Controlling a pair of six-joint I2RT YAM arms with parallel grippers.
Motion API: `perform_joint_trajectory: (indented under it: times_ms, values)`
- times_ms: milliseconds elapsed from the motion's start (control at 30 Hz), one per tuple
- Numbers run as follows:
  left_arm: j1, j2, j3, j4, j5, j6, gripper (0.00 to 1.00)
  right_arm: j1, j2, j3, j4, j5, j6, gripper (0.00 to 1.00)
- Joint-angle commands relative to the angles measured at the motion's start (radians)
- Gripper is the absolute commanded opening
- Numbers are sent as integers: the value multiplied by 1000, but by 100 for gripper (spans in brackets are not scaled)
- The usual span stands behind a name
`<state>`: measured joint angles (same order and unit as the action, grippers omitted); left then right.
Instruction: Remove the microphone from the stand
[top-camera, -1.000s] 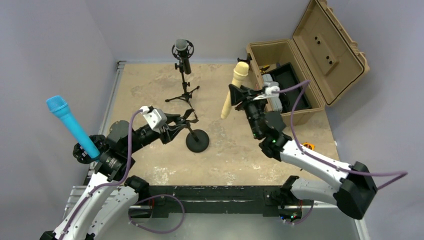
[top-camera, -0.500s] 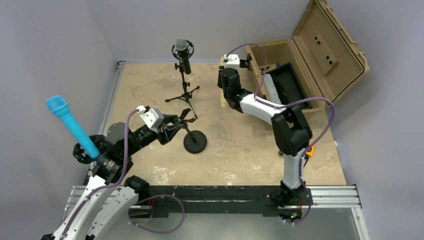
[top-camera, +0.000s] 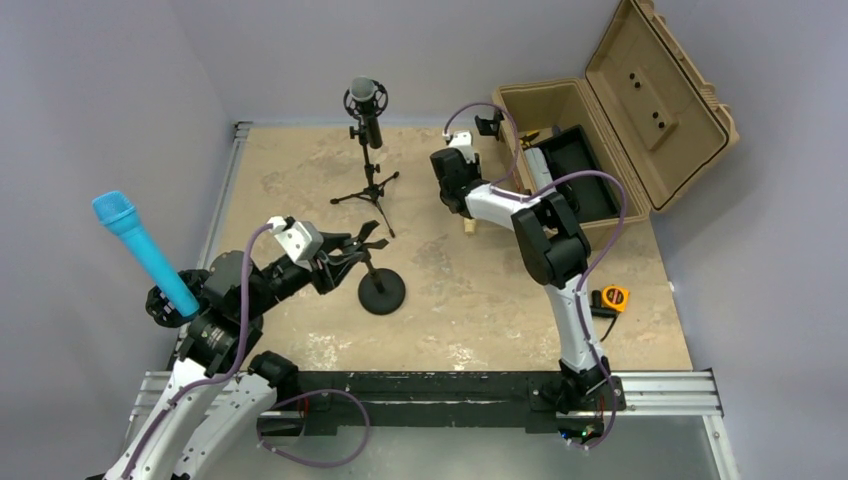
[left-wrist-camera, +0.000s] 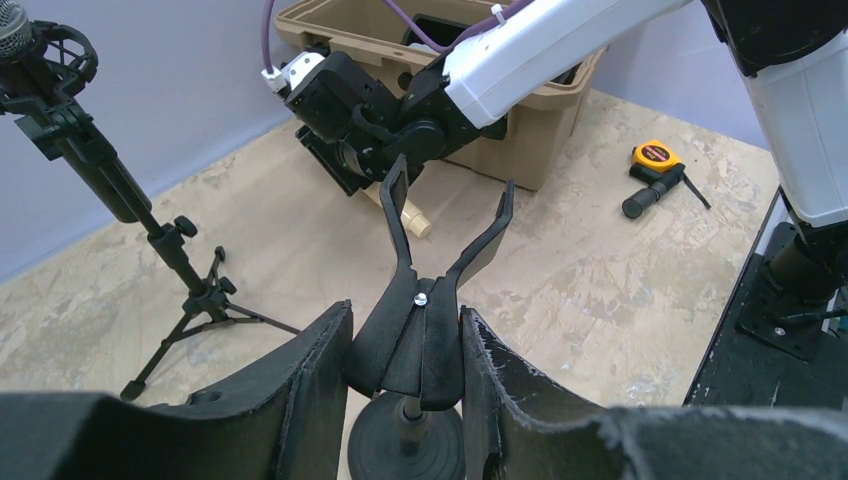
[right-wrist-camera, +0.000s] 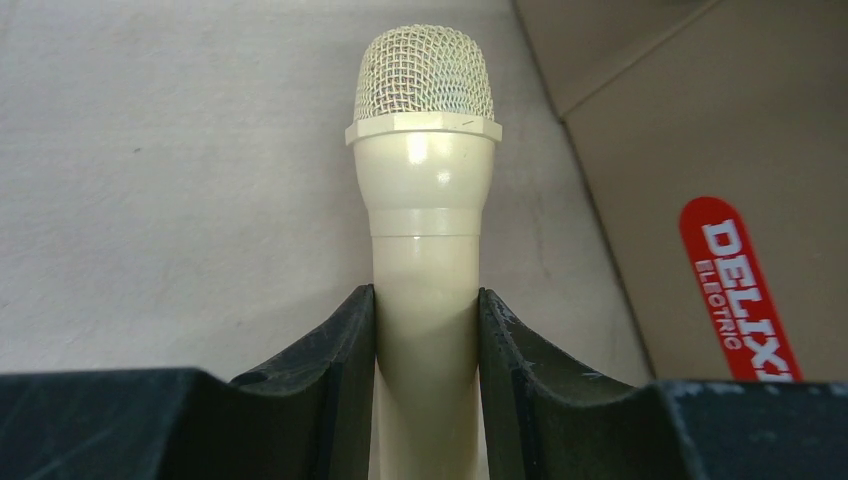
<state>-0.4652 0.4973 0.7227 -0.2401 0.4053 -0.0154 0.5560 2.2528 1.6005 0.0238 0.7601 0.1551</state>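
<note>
The cream microphone (right-wrist-camera: 425, 200) with a mesh head is clamped at its body in my right gripper (right-wrist-camera: 427, 320), clear of the stand. In the top view only its tail end (top-camera: 467, 228) shows below my right gripper (top-camera: 457, 205), close to the tan case. The black stand has a round base (top-camera: 382, 290) and an empty forked clip (left-wrist-camera: 425, 330). My left gripper (left-wrist-camera: 408, 350) is shut on that clip, high above the base (left-wrist-camera: 405, 445). The left gripper (top-camera: 345, 255) reaches the clip from the left.
An open tan case (top-camera: 590, 150) stands at the back right. A black microphone on a tripod (top-camera: 365, 100) stands at the back centre. A blue microphone (top-camera: 140, 250) sticks up by the left arm. A yellow tape measure (top-camera: 610, 297) lies by the right arm.
My right arm has stretched out and carried the cream microphone back and down toward the case. The left gripper has drawn the stand slightly nearer and to the left.
</note>
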Motion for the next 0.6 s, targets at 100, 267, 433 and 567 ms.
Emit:
perform_joint_trajectory:
  times_ms: [100,267,433,567]
  values:
    - [-6,-11,40,61,-6,-13,0,-23,-3,56,27,103,-46,12]
    - [-7,-6,40,60,-7,-15,0,-25,-15,53,40,110,-59,28]
    - [-8,0,40,62,-7,-15,0,-24,-44,28,52,108,-62,50]
    - [-9,4,41,62,-6,-16,0,-23,-80,-5,63,103,-61,57]
